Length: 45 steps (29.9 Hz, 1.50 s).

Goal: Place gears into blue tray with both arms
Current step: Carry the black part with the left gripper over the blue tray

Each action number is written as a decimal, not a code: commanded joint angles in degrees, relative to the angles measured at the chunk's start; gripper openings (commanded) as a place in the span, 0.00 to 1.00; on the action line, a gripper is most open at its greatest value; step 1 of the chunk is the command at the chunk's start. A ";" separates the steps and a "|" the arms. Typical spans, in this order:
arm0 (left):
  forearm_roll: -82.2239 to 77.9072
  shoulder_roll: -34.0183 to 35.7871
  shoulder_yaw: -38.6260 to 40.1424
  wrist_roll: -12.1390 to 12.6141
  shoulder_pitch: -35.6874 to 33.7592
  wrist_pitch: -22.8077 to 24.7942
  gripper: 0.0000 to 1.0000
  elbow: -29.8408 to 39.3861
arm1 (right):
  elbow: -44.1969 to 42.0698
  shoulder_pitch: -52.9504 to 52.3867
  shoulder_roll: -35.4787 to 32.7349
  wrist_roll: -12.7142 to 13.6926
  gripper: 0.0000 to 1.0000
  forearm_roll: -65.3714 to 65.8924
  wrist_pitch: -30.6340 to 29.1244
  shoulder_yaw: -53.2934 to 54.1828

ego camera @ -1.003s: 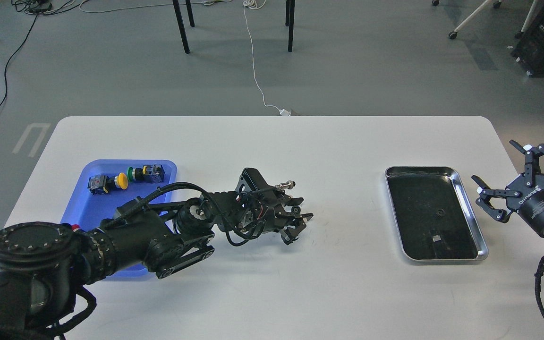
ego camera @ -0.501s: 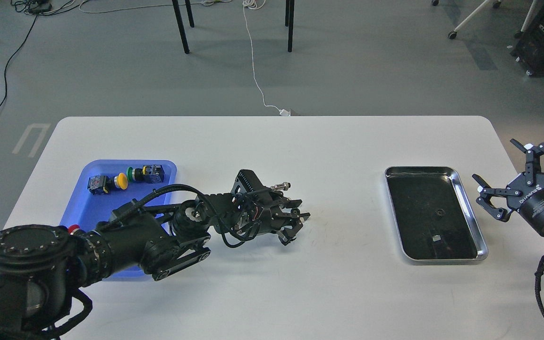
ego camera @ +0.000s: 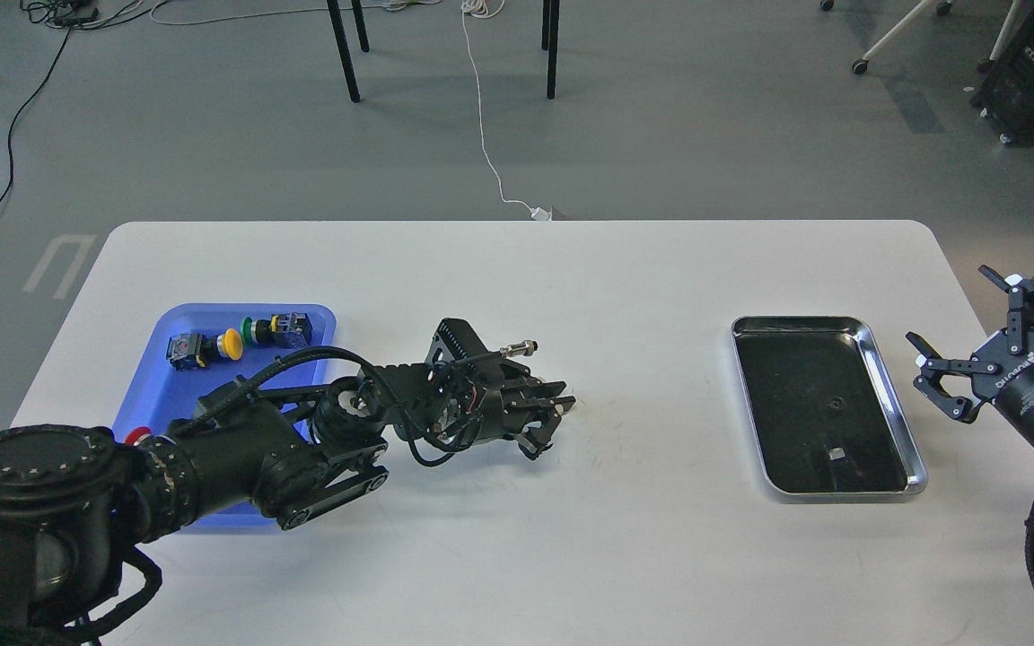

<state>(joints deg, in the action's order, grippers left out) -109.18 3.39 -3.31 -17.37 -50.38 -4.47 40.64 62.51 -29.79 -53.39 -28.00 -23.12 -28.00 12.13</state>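
The blue tray (ego camera: 178, 388) lies at the table's left, partly covered by my left arm. One tiny black gear (ego camera: 834, 404) rests on the dark bottom of the steel tray (ego camera: 889, 395) at the right. No other gear shows. My left gripper (ego camera: 546, 423) hovers low over the table middle, right of the blue tray; its dark fingers bunch together and I cannot tell whether they hold anything. My right gripper (ego camera: 952, 314) stands open just right of the steel tray, nothing between its fingers.
Push-button switches sit in the blue tray: a yellow one (ego camera: 205, 347), a green one (ego camera: 276, 329), and a red one (ego camera: 138, 437) half hidden by my arm. A small pale square (ego camera: 831, 453) shows in the steel tray.
My left gripper has drawn back to the left, toward the blue tray. The right gripper has shifted slightly to the right, still open.
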 commanded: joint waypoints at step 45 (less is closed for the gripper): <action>2.30 3.56 -0.02 1.02 -1.21 -0.63 0.56 -3.28 | -0.02 0.00 0.39 0.00 0.99 0.18 0.00 1.06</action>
<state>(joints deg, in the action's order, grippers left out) -106.87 8.07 -3.04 -16.25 -51.56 -5.11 38.25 62.58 -29.79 -52.92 -28.00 -22.94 -28.00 13.17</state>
